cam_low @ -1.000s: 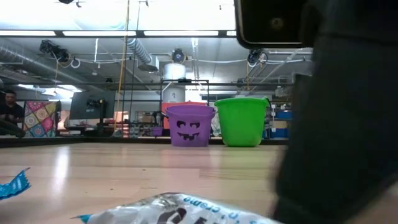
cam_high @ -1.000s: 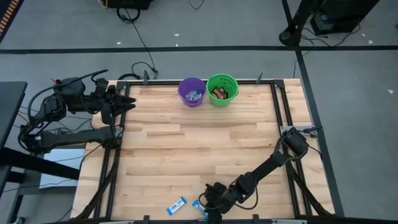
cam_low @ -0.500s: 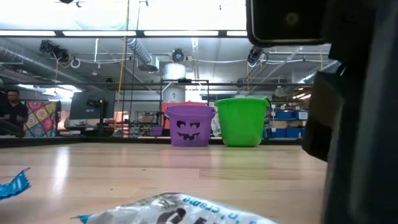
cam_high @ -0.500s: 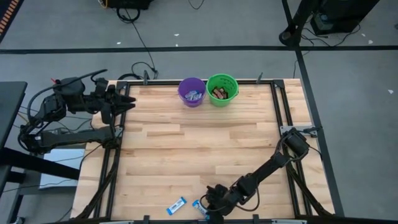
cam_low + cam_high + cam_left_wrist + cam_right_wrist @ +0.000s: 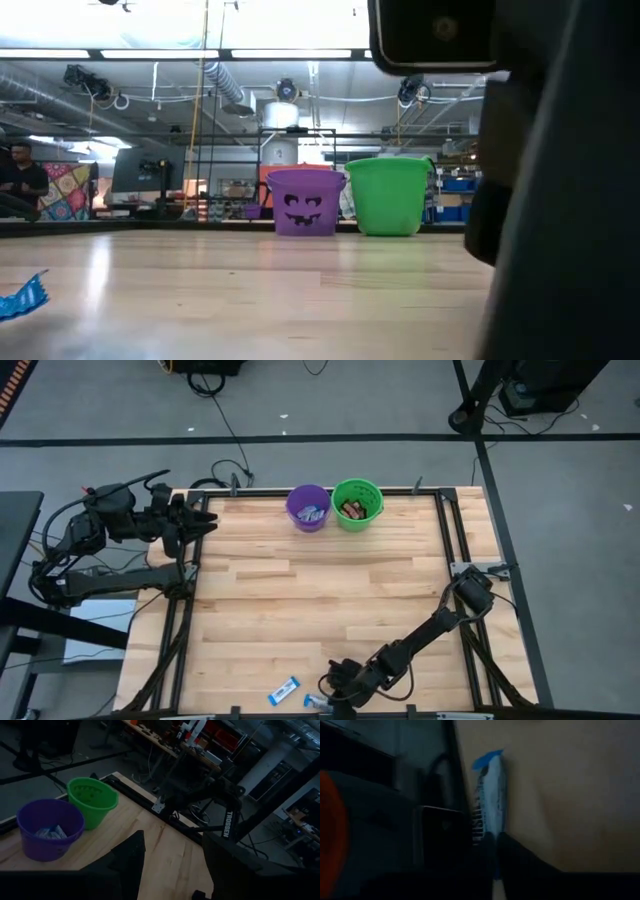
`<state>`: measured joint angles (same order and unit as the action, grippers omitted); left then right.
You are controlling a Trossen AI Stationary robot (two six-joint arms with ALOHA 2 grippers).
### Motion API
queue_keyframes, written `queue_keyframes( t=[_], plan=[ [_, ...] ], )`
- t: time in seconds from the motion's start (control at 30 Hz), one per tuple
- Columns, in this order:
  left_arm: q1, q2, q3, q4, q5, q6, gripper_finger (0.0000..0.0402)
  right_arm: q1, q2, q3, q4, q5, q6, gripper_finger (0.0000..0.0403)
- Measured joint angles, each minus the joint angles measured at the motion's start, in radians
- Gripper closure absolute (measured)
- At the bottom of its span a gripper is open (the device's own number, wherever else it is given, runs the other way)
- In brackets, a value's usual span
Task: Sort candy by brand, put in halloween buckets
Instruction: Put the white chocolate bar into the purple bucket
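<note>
Right tool (image 5: 328,698), low at the desk's (image 5: 300,620) near edge, is clenched on a blue-and-white candy bar (image 5: 490,800), which its wrist view shows pinched at one end between the fingers and sticking out over the wood. Another blue-and-white bar (image 5: 284,691) lies on the desk just to the left of it, while the purple bucket (image 5: 308,507) with blue-wrapped candy inside and the green bucket (image 5: 357,503) with dark-wrapped candy inside stand touching at the far edge. Left tool (image 5: 205,523) hangs over the far left corner, fingers spread and holding nothing.
</note>
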<state>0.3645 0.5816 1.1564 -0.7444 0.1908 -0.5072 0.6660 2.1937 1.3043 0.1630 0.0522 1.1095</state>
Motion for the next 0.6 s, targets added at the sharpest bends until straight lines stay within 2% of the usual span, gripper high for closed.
queue_keyframes(
  t=[0.07,0.5,0.6],
  plan=[
    [0.0,0.0,0.0,0.0,-0.001,0.0,0.0199,-0.006,0.002,0.015,-0.042,-0.004,-0.025,0.0392],
    [0.0,0.001,0.0,0.0,-0.015,-0.002,0.0199,-0.09,-0.007,0.02,-0.114,-0.027,-0.106,0.04],
    [0.0,0.001,0.0,0.0,-0.015,-0.003,0.0199,-0.111,-0.019,0.019,-0.149,0.0,-0.123,0.04]
  ],
)
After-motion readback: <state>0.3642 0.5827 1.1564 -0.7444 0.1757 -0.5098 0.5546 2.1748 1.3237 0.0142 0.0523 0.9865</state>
